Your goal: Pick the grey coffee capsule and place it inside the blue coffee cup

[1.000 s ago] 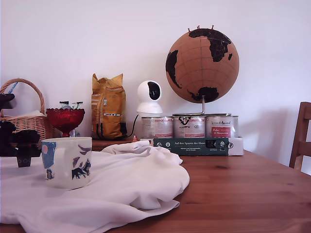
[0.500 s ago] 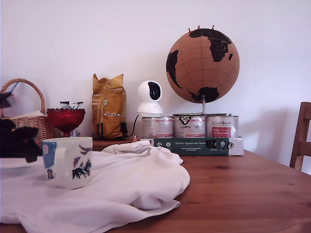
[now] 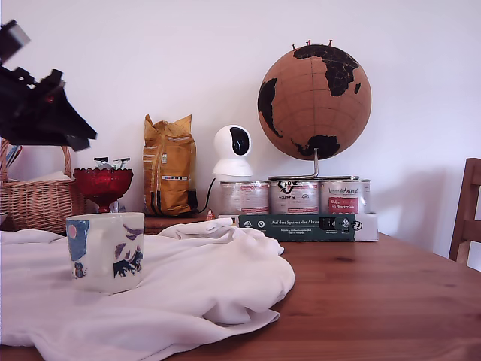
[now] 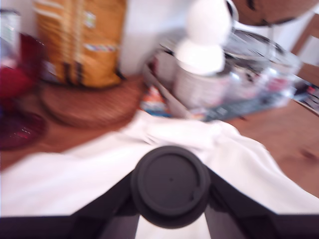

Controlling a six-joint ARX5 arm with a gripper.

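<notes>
My gripper (image 3: 71, 126) hangs high at the exterior view's left, above and behind the blue coffee cup (image 3: 105, 251). The cup is a cream mug with a blue patch and dark drawings, standing upright on the white cloth (image 3: 203, 286). In the wrist view the gripper (image 4: 170, 188) is shut on the grey coffee capsule (image 4: 170, 181), whose round flat face shows between the two black fingers (image 4: 107, 209). The picture is blurred. The capsule cannot be made out in the exterior view, and the cup is outside the wrist view.
A wicker basket (image 3: 37, 199), a red glass stemmed bowl (image 3: 102, 184), a yellow coffee bag (image 3: 168, 174), a white camera (image 3: 231, 150), several tins (image 3: 293, 197) and a cork globe (image 3: 313, 92) line the back. A chair (image 3: 466, 214) stands at the right, by bare wooden table (image 3: 376, 301).
The gripper has risen from table level at the exterior view's left to well above the cup's height and shifted slightly toward the right.
</notes>
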